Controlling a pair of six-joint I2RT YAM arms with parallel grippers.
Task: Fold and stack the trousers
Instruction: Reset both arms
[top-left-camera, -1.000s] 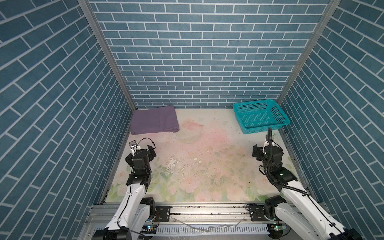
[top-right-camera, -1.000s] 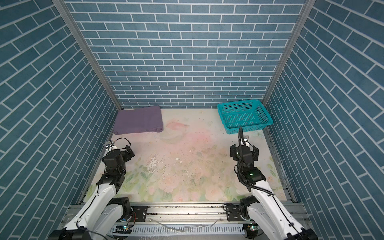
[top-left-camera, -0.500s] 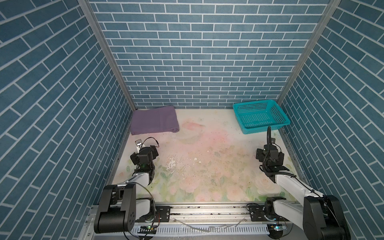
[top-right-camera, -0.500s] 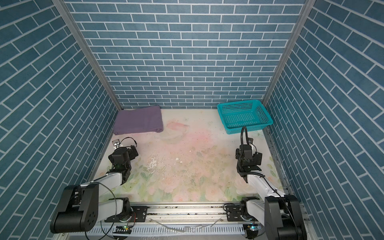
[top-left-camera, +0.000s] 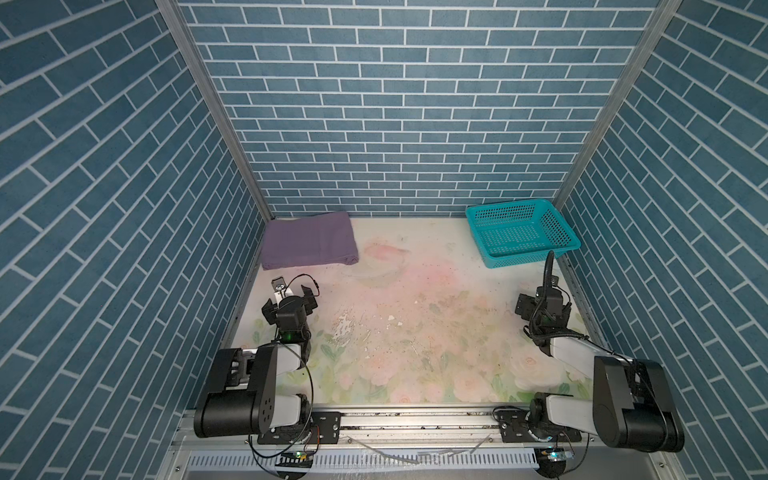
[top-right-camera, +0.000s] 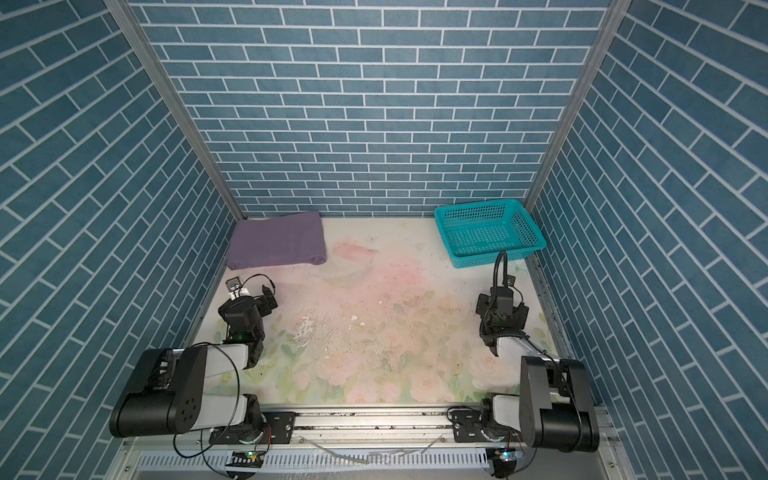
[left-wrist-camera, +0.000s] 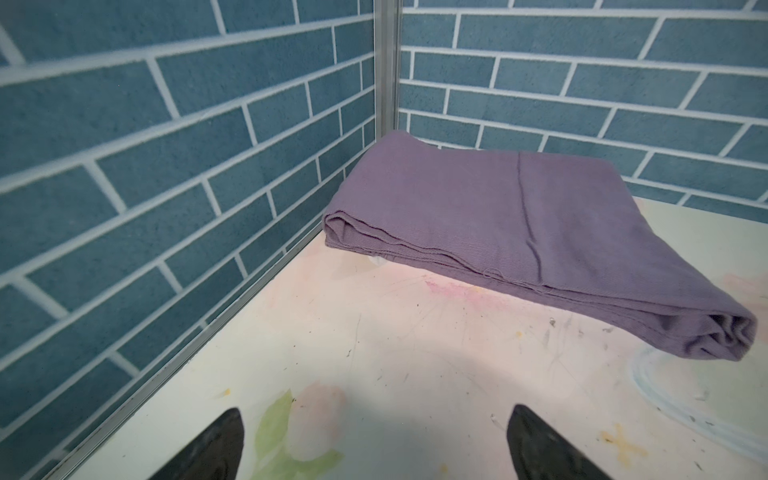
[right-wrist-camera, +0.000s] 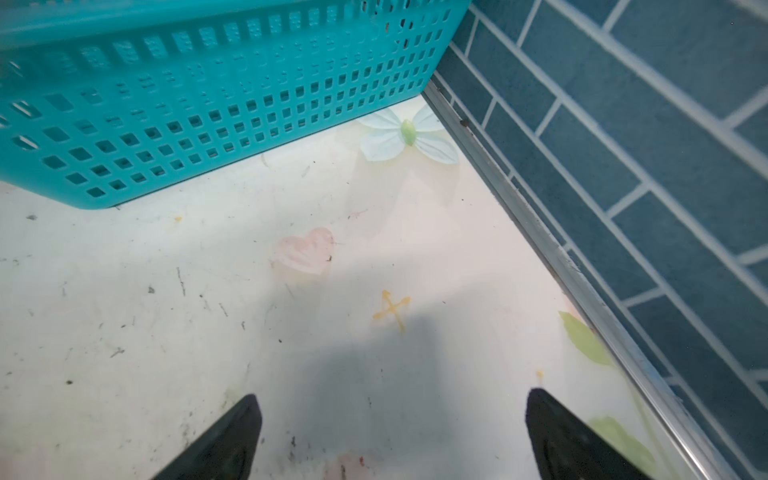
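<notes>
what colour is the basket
Teal basket, perforated with small square holes; shows best in the right wrist view.

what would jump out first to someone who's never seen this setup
The folded purple trousers lie in the far left corner of the floral table, tucked against the blue brick-patterned walls. A bright teal basket, empty, sits in the far right corner. The left arm and right arm crouch low near the front edge, jaws open and holding nothing.
</notes>
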